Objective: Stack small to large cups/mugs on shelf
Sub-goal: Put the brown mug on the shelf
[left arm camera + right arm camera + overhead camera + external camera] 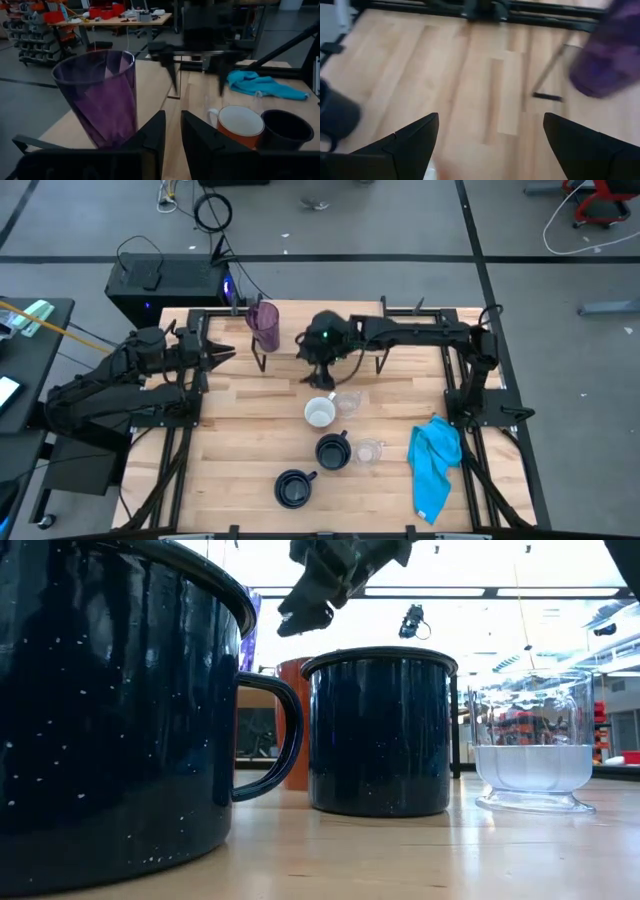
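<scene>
The purple tumbler [264,323] [100,95] stands upright on its base at the left end of the shelf [288,315], which sits along the table's far edge. The orange-brown mug [320,413], two clear glasses [348,402] [368,451] and two navy mugs [332,451] [293,488] stand on the table's middle. My right gripper [322,378] [491,117] hangs open and empty above the table, between the shelf and the orange-brown mug. My left gripper [228,352] [173,117] hovers left of the tumbler, fingers a narrow gap apart, holding nothing.
A bright blue cloth [435,465] lies crumpled near the table's right edge. The shelf's thin black wire legs [173,80] stand on the table just behind the mugs. In the low view a navy mug [100,710] fills the near left.
</scene>
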Controlling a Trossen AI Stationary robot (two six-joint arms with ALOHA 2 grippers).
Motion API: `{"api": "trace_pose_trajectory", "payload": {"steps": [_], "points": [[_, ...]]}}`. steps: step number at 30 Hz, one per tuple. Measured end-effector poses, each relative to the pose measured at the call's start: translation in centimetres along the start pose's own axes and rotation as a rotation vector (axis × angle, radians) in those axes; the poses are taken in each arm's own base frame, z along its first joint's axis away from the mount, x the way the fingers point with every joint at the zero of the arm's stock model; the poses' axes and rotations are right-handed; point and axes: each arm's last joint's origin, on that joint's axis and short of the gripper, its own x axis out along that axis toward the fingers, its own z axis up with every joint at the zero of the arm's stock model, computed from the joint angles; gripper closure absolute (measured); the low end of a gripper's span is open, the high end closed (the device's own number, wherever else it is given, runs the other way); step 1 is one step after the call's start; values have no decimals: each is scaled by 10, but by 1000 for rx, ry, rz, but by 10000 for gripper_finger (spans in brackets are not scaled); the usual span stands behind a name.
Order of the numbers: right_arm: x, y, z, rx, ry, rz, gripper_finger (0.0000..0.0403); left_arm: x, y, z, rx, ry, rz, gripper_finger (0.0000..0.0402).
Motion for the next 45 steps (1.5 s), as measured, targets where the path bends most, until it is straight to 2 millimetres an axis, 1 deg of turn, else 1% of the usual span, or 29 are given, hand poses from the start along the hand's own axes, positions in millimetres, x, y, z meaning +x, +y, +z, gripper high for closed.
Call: {"api": "trace_pose_trajectory", "payload": {"steps": [5, 10, 14, 19, 22, 27, 32, 37, 42, 45], "points": [[7, 27, 5, -49, -3, 52, 35, -5, -1, -8, -28, -16, 0, 340], [11, 50, 8, -102, -3, 94, 35, -4, -2, -20, -52, -22, -23, 344], [14, 64, 10, -123, -8, 113, 35, -1, -4, -29, -81, -51, -56, 343], [16, 80, 12, -60, 2, 82, 41, 9, -6, -43, -127, -91, -113, 348], [19, 90, 12, -47, 8, 82, 46, 15, -7, -53, -144, -78, -142, 353], [21, 107, 13, -64, 14, 25, 55, 21, -14, -61, -159, -100, -203, 362], [21, 116, 16, -40, -15, -10, 65, 23, -20, -63, -118, -113, -206, 377], [21, 118, 16, 8, -14, -6, 75, 27, -29, -74, -87, -106, -227, 391], [22, 118, 17, 13, -20, -5, 73, 32, -32, -88, -55, -71, -176, 390], [28, 118, 17, 24, -42, -6, 71, 33, -32, -93, -54, -73, -150, 385]]}}
